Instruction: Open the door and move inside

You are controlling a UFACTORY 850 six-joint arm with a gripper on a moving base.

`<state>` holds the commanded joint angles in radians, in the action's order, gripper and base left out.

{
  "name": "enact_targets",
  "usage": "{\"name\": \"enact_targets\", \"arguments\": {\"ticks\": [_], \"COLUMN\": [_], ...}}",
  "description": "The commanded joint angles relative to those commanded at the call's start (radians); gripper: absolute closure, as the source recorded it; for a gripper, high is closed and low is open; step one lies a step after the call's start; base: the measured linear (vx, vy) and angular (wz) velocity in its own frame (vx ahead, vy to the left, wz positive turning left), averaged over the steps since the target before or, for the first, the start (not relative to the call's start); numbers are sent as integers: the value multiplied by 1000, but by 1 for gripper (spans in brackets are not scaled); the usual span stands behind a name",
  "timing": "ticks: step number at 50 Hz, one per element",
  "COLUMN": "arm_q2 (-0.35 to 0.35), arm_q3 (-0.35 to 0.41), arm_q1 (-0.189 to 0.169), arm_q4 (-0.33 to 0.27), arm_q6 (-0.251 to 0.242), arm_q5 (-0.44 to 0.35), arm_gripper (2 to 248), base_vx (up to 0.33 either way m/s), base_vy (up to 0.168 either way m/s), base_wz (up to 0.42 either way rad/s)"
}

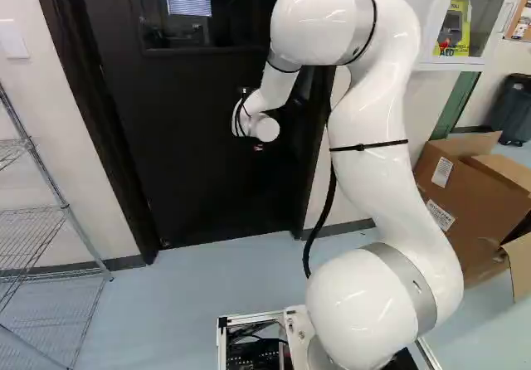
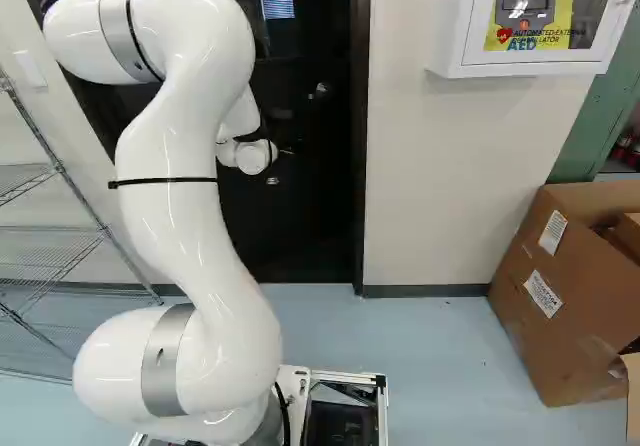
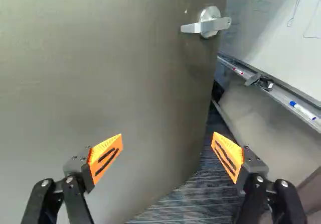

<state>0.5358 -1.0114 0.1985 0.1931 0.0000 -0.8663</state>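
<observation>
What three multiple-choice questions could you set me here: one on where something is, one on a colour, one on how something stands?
1. In the right base view, where does the white cabinet hang?
A) left of the dark door
B) right of the dark door
C) on the dark door

2. What colour are the pads on the tool?
A) orange
B) blue
C) green

3. How does the tool stand?
A) shut on a marker
B) shut on nothing
C) open

Key:
1. B: bare wall separates door and cabinet.
2. A: the wrist view shows both pads orange.
3. C: its fingers stand wide apart, gripping nothing.
</observation>
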Motion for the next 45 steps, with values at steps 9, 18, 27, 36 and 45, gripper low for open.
{"name": "enact_targets", "arguments": {"ticks": [9,18,27,36,45], "arm_q2": [-42,-84,-126,-168,-209], "arm_q3": [56,110,163,215,265], "arm_q1": [-5,-8,-11,-11,-11], "arm_q4": [26,51,76,97,115], "arm_q6": [0,0,0,0,0], "arm_q5": [0,0,0,0,0], "arm_gripper": [3,3,3,3,3], "base_vx": [0,0,0,0,0], "base_vy": [0,0,0,0,0], "base_wz": [0,0,0,0,0]}}
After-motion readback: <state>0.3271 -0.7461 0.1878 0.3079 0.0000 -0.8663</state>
